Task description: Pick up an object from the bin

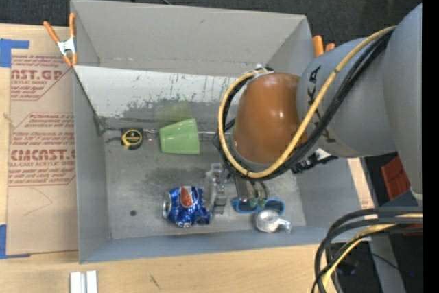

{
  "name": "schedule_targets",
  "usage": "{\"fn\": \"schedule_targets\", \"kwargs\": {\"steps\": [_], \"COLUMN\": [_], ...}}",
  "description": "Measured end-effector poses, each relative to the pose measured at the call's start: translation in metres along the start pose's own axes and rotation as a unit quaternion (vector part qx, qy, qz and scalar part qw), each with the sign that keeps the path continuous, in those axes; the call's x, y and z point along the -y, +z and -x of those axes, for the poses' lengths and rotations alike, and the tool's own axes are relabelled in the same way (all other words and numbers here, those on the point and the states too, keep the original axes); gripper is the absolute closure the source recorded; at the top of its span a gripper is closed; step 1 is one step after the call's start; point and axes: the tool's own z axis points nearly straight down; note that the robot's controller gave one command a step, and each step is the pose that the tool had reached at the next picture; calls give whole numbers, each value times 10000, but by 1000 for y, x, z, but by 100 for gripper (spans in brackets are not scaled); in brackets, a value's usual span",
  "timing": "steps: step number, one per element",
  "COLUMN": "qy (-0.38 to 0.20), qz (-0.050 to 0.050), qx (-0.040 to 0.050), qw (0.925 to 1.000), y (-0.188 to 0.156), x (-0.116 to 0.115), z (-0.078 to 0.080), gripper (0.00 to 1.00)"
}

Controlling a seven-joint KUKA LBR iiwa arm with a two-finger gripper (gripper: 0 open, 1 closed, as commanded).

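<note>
Arm's in from the right, gripper point(219, 190) low over the bin point(123, 216) floor, just beside a crushed blue can point(185, 207). A shiny silver piece point(269, 221) lies to its other side. Further back, a green cup point(180, 136) lies tipped over near a small yellow-and-black tape measure point(132, 138).

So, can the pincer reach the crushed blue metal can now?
Probably yes: the pincer hangs close beside the crushed blue metal can, and nothing lies on top of it.

The cup point(180, 136) is pale green, the crushed can point(185, 207) blue with white and red, the bin point(192, 31) grey.
</note>
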Motion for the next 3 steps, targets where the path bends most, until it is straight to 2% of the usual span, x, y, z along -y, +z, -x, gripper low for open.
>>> {"fn": "schedule_targets", "kwargs": {"steps": [1,2,3], "qy": [0,-975,-1138], "qz": [0,-4,7], "qx": [0,32,96], "qw": [10000,9952,9935], "y": [0,-63,72], "x": [0,-9,-25], "z": [0,12,0], "gripper": [0,0,0]}}
